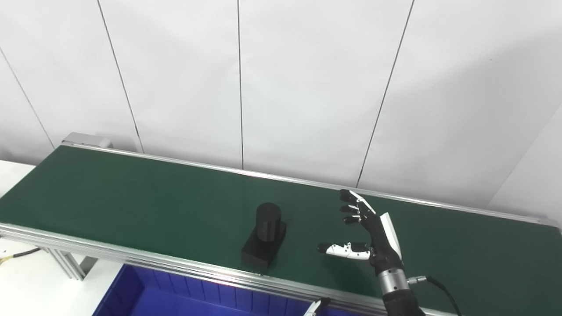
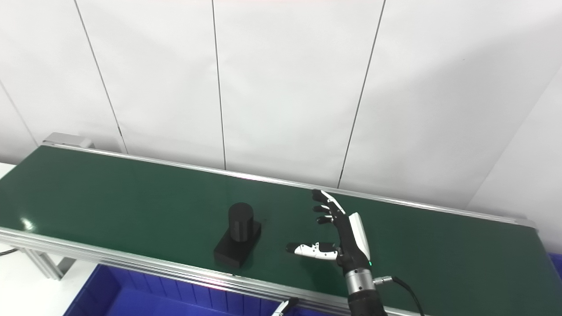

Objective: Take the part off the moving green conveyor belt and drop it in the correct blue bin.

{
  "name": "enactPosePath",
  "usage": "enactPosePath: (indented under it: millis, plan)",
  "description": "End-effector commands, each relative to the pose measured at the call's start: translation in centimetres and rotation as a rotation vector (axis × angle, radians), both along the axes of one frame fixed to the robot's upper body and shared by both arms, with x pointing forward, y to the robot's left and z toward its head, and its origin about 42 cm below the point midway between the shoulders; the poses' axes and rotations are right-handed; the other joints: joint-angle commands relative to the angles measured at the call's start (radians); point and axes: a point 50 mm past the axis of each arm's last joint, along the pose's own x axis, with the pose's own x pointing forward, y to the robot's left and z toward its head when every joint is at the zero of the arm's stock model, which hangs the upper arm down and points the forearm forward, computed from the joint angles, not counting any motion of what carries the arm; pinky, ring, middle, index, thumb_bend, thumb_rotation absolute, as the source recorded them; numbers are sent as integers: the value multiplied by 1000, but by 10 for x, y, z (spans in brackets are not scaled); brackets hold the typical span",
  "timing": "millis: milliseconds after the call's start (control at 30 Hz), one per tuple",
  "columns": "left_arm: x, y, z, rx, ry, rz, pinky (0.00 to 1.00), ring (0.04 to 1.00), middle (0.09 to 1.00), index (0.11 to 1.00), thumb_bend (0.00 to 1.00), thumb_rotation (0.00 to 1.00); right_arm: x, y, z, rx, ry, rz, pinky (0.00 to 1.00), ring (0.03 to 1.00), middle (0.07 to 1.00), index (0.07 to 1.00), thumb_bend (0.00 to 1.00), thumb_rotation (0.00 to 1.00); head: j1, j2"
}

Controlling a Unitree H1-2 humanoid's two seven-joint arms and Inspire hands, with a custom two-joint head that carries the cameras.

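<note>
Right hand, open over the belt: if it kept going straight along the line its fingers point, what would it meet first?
The right hand points its fingers away toward the belt's far rail and the white wall. The black part lies off to its left, outside that line. Likely the rail first, though its height is unclear.

The right hand [image 1: 373,235] is mostly black, with slim segmented fingers [image 1: 351,196] that have dark tips; a long white plate covers the back of the hand; the thumb [image 1: 344,249] is white with black joints and small dark screws on its side; a tiny green light shows near the wrist in the right eye view. Below the hand there is a silver metal wrist ring [image 1: 392,281] with fine grooves; a metal plug comes out of its side, and a black cable [image 1: 443,292] runs from it; the forearm [image 1: 401,305] under the ring is black. At the bottom edge only a small white and black tip of the left hand [image 1: 317,306] is visible.
</note>
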Motion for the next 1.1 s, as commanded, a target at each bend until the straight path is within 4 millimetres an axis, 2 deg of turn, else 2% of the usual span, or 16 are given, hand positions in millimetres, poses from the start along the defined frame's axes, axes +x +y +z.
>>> enactPosePath:
  millis: [0,100,267,467,733,1067]
  plan:
    - [7,-7,12,-51,-58,-3,907,985,1000,953,805,887,14,8,24,28,-85,22,635,753,828,842,903,256,1,2]
    - [7,-7,13,-51,-62,1,902,982,998,947,802,882,14,9,21,28,-68,31,644,753,835,842,894,282,-1,2]
    - [7,-10,13,-50,-67,-2,898,981,1000,950,803,888,15,9,16,25,-38,38,644,745,836,841,892,261,12,1]
    - [6,-11,14,-56,-67,0,889,974,994,942,816,883,18,8,14,16,-19,43,734,803,838,853,895,266,11,4]
    - [5,-12,16,-60,-73,0,887,973,994,944,817,882,19,13,13,0,-20,46,772,810,832,848,906,280,8,5]
    - [3,-10,16,-56,-76,-4,898,977,997,948,812,887,18,22,13,-11,-31,60,759,795,834,852,895,282,-5,10]
